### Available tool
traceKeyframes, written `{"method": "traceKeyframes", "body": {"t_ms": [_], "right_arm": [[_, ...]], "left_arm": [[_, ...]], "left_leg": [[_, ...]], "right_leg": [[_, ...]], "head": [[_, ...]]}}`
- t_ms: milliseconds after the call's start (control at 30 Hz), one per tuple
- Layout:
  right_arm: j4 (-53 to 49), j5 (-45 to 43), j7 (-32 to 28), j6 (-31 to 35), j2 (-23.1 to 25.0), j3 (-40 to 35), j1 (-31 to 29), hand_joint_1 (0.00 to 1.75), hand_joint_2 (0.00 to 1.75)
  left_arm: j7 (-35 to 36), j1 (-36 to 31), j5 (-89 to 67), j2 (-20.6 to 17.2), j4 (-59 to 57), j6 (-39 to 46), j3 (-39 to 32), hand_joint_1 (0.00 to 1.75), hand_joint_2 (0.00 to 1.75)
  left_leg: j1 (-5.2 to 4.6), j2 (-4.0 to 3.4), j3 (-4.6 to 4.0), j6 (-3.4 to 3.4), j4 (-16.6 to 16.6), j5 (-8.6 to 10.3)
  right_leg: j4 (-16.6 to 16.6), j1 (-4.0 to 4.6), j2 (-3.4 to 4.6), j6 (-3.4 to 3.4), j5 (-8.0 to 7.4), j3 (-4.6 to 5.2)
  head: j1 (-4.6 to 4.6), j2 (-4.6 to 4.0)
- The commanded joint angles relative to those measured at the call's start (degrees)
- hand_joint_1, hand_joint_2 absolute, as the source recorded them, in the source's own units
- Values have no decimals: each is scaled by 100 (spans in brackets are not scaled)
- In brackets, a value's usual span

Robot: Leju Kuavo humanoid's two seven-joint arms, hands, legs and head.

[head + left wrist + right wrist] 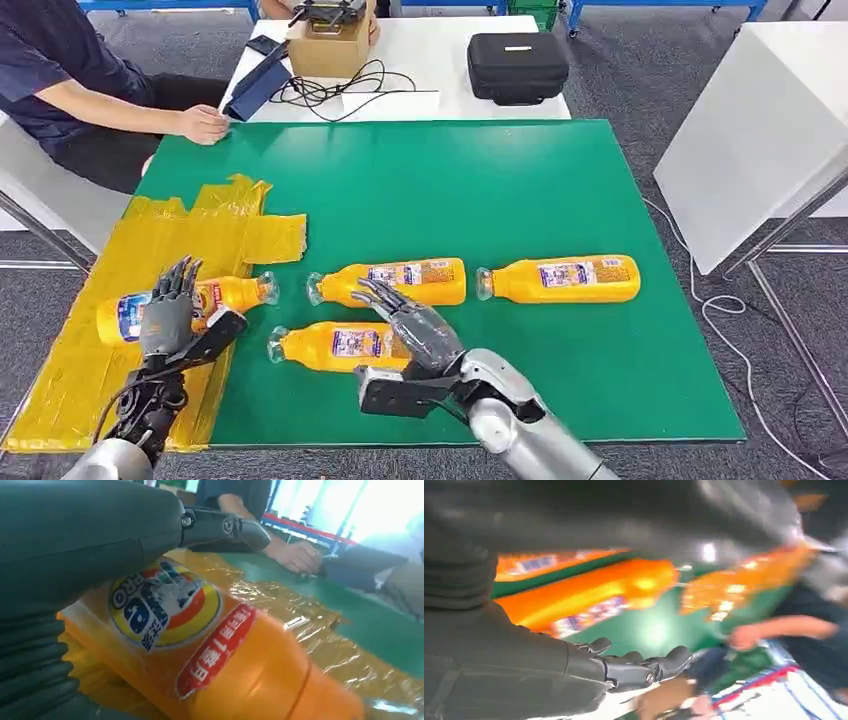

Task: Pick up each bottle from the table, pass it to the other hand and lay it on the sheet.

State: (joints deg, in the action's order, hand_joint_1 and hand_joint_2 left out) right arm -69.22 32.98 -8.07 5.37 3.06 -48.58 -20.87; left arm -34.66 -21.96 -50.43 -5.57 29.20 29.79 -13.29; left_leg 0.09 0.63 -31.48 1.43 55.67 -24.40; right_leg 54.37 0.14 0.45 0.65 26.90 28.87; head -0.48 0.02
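Observation:
Four orange bottles lie on their sides. One bottle [232, 293] [220, 650] rests on the yellow sheet [150, 235] at the table's left. My left hand [172, 308] [75, 540] hovers over its label end with fingers spread and holds nothing. Two bottles lie in a row on the green mat, one in the middle [400, 282] and one further right [565, 279]. The nearest bottle [330, 345] lies in front of them. My right hand [412, 325] [574, 665] is stretched open above its base end, not gripping it. The right wrist view is blurred.
A person sits at the far left with a hand [203, 124] [297, 557] on the mat's back corner. Behind the green mat [450, 180] a white table carries a cardboard box [330, 45], cables and a black case [517, 66]. A white panel [760, 130] stands at the right.

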Motion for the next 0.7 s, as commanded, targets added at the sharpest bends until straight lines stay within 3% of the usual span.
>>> {"method": "traceKeyframes", "body": {"t_ms": [33,133,300,600,700], "right_arm": [[598,710,631,141,-42,-499,-186,0,175],[544,1590,1141,499,18,-501,89,0,175],[1033,2041,1347,583,118,-473,211,0,175],[1835,1903,1237,640,98,-594,29,0,175],[2140,2031,1497,573,95,-706,-63,0,175]], "left_arm": [[-336,571,857,99,691,-421,4,0,0],[-461,1146,1836,174,2105,-996,-38,0,0],[-534,1557,3042,270,3296,-1425,11,0,0],[-534,1803,3852,144,3982,-1294,275,0,0],[-534,1772,3989,105,3965,-1290,376,0,0]], "left_leg": [[4,-18,7,-4,-6,-4],[6,-15,7,-4,-5,-4],[9,-20,0,-5,-3,-6],[7,-6,-26,-3,0,-4],[7,-9,-24,-3,-3,-3]], "right_leg": [[-9,4,11,5,-2,-5],[-10,5,9,4,-2,-5],[-12,8,10,5,0,4],[-7,5,3,4,2,25],[-10,4,4,4,0,23]], "head": [[0,0],[0,0],[2,0],[2,0],[2,0]]}}
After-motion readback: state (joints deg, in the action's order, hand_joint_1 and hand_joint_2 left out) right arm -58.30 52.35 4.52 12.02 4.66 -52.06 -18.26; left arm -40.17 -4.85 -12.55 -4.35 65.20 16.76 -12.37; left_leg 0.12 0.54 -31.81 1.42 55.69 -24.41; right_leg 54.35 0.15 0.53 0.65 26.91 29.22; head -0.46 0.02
